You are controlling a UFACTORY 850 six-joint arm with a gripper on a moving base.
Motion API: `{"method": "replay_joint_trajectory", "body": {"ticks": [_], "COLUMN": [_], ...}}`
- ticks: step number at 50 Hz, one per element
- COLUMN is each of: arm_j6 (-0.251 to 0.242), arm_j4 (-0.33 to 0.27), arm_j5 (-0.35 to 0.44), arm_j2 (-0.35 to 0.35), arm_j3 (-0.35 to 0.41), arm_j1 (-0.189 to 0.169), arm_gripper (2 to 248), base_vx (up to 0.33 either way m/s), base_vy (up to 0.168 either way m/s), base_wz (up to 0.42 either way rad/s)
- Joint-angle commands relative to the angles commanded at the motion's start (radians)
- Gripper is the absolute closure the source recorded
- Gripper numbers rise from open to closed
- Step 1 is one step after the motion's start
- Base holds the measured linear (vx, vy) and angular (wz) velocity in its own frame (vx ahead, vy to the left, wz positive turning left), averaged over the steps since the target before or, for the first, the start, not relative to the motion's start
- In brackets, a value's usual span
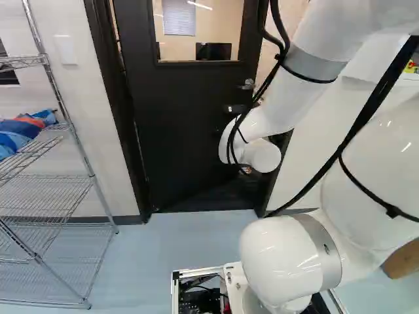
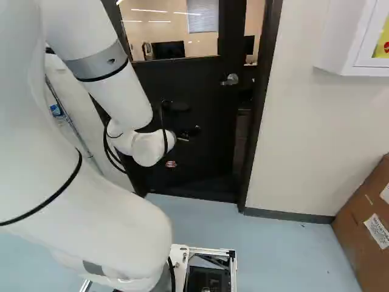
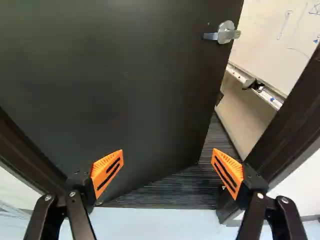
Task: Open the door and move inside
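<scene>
My black two-fingered gripper (image 3: 168, 161) stands wide open, holding nothing, facing the dark windowed door (image 3: 125, 90), ajar inward ahead of it. I judge the unlatching done; next I should push the door wider, then drive the base inside.

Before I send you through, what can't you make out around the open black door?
- Dark floor inside, farther part: hidden behind the black door, wrist view.
- White whiteboard, full extent: cut off by the wrist view's edge.
- Blue and orange bundle on the chrome wire shelf: cut off by the left base view's edge.
- White label's print on the brown cardboard box: too small, right base view.
</scene>
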Motion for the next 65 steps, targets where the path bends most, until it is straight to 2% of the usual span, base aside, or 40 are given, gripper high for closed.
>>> {"method": "replay_joint_trajectory", "body": {"ticks": [40, 65], "arm_j6": [0.000, 0.000], "arm_j4": [0.000, 0.000], "arm_j5": [0.000, 0.000], "arm_j2": [0.000, 0.000], "arm_j3": [0.000, 0.000], "arm_j1": [0.000, 0.000], "arm_gripper": [3, 3], "base_vx": [0.095, 0.121], "base_vy": [0.038, 0.040], "base_wz": [0.002, -0.145]}}
